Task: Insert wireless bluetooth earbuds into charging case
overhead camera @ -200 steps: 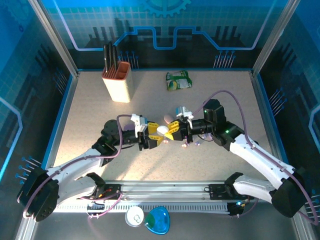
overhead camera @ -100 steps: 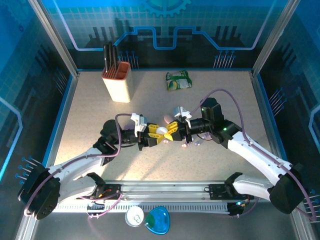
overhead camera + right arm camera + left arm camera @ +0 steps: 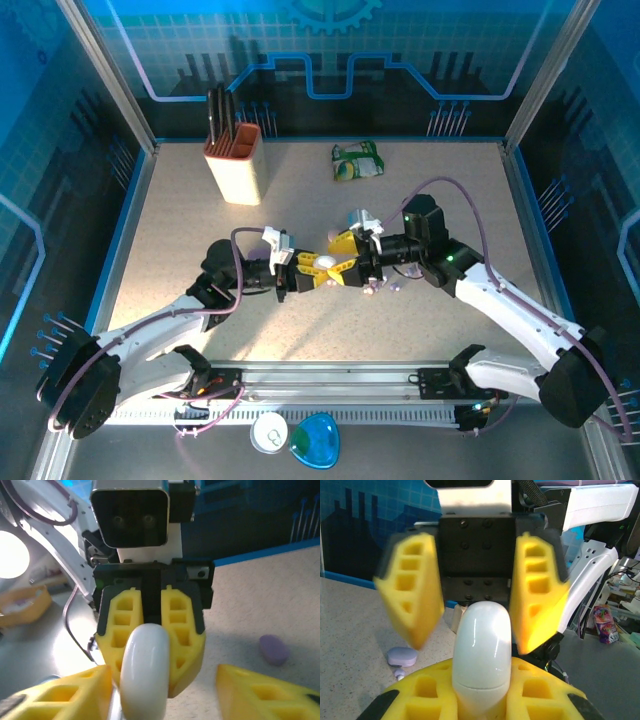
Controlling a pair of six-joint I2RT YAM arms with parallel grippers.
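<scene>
Right hand (image 3: 345, 258) has let go since a second ago: its yellow fingers now stand wide, one on either side of the white case (image 3: 481, 645). Left hand (image 3: 312, 271) has closed meanwhile and clamps the case's other end, holding it clear of the tabletop (image 3: 200, 240) at mid-workspace, between the two hands. On the tabletop below lies a lilac case (image 3: 402, 656) and, just beside it, a tiny pale earbud (image 3: 399, 672).

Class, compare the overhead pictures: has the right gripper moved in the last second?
Yes. The right gripper has opened off the white case, its far finger swinging toward the green packet.
</scene>
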